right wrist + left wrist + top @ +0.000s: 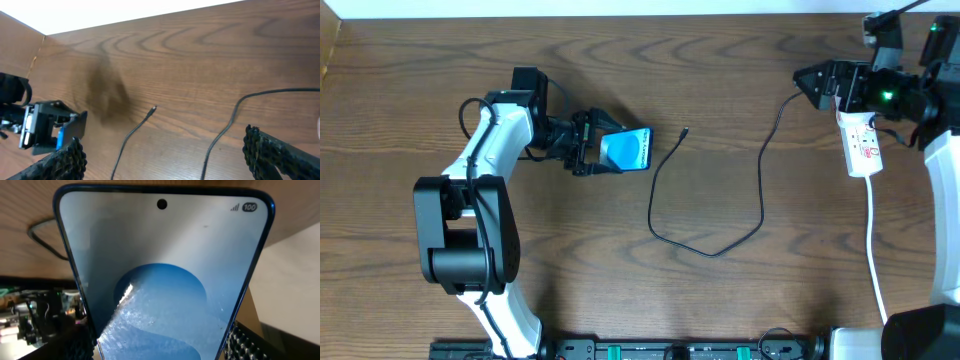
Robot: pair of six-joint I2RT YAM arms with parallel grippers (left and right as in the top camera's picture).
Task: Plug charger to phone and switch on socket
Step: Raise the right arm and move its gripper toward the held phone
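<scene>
From overhead, the left gripper [592,145] is clamped on one end of the phone [632,150]. The phone's long axis points rightward at the charger [761,205] and its plug tip [684,131], which is near but not touching. The right gripper [810,78] hovers by the socket [863,148], well apart from that tip.

At the left wrist, we see the phone filling the frame between the pads [241,341].

At the right wrist, the fingers [67,160] stand wide with nothing between them. The tip lies ahead, toward the phone, so we judge the free right arm must reach left for it.
</scene>
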